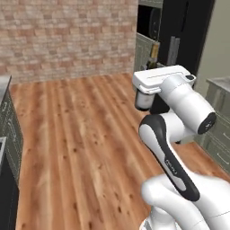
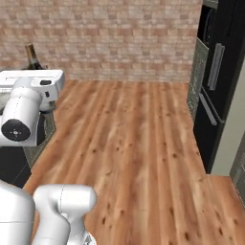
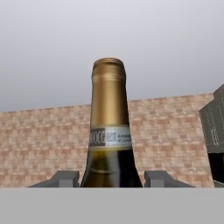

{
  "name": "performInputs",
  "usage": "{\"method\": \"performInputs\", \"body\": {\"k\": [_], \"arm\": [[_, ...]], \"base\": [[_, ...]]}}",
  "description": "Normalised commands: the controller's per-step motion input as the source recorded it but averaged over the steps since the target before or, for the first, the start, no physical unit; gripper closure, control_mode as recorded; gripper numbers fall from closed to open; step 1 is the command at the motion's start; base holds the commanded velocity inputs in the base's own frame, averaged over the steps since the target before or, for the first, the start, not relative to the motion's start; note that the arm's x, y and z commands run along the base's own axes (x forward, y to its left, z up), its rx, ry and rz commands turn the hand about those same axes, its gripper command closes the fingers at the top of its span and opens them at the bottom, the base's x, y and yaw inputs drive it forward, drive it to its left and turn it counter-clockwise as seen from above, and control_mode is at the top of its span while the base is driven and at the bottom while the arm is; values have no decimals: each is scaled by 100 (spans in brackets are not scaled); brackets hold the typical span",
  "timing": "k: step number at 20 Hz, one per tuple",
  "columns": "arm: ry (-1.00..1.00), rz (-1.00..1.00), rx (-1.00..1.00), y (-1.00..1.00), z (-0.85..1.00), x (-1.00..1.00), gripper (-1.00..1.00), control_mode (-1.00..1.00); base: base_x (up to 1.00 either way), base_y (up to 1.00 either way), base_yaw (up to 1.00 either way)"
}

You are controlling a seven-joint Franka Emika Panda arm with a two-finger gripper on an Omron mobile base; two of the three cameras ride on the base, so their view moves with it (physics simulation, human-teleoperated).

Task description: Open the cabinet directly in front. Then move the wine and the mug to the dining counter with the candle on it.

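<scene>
My gripper [image 3: 112,179] is shut on the wine [image 3: 109,131], a dark glass bottle with a golden neck and a pale label. In the hand view the bottle stands upright between the two dark fingertips [image 3: 65,178]. From the left base view the wine's neck [image 1: 154,51] pokes up behind the white hand, held high over the wooden floor. In the right base view the wine's neck [image 2: 32,56] rises above the hand at the far left. The mug, the candle, the cabinet and the dining counter are out of view.
A brick wall [image 1: 67,36] closes the far side beyond an open wooden floor [image 2: 134,143]. A tall black appliance unit [image 2: 217,81] stands at the right. Low green cabinets [image 1: 220,130] sit at the right edge, and a counter edge [image 1: 5,112] at the left.
</scene>
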Motion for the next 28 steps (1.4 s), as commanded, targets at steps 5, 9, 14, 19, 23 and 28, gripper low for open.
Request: {"method": "performInputs", "body": {"k": [5,9,14,19,23,28], "arm": [[0,0,0,0,0,0,100,100],[0,0,0,0,0,0,100,100],[0,0,0,0,0,0,100,100],[0,0,0,0,0,0,100,100],[0,0,0,0,0,0,100,100],[0,0,0,0,0,0,100,100]], "base": [[100,21,-6],[100,35,-4],[100,53,0],[100,61,0],[100,63,0],[100,44,0]]}}
